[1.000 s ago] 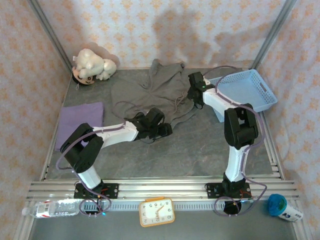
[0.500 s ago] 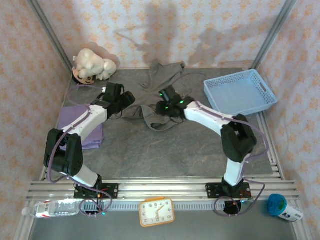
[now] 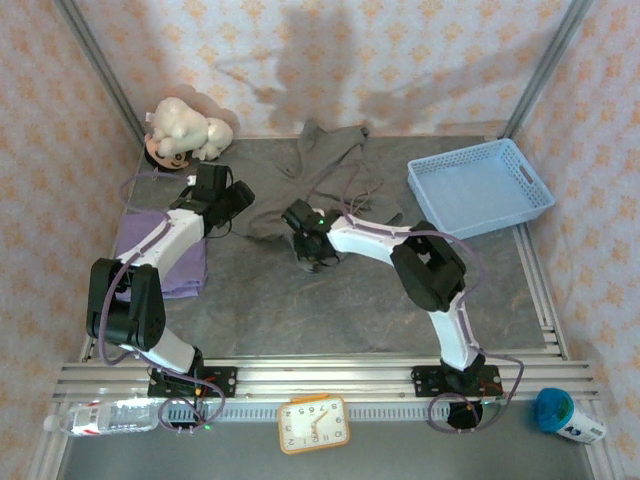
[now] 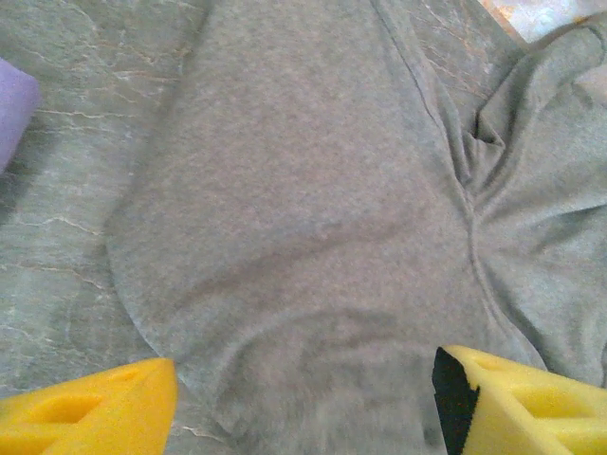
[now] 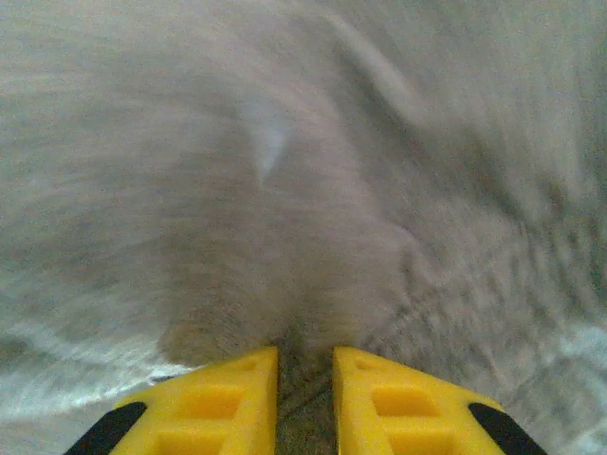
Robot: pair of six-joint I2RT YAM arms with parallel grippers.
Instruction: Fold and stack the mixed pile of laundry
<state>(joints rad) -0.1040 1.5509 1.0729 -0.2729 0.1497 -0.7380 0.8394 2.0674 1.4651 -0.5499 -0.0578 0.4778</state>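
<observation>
The dark grey-olive shirt (image 3: pixel 330 165) lies rumpled at the back middle of the table. The lilac-purple shirt (image 3: pixel 160 250) lies folded at the left; its edge (image 4: pixel 9 104) shows in the left wrist view. My left gripper (image 3: pixel 240 200) hovers open over the grey shirt's left edge (image 4: pixel 313 218), with its yellow fingers (image 4: pixel 85 412) wide apart and nothing between them. My right gripper (image 3: pixel 316 256) sits at the shirt's near edge. In the right wrist view its gripper (image 5: pixel 304 379) is shut on a pinch of grey cloth (image 5: pixel 285 237).
A light blue basket (image 3: pixel 480 185) stands at the back right. A white plush toy (image 3: pixel 185 130) sits in the back left corner. A clock (image 3: pixel 313 423), a bottle (image 3: pixel 100 415) and a blue cup (image 3: pixel 555 410) lie in front of the arm bases.
The right arm swept left across the grey shirt and its jaws closed on the cloth. The left arm swung from the table's middle to the shirt's left edge, and the shirt bunched up.
</observation>
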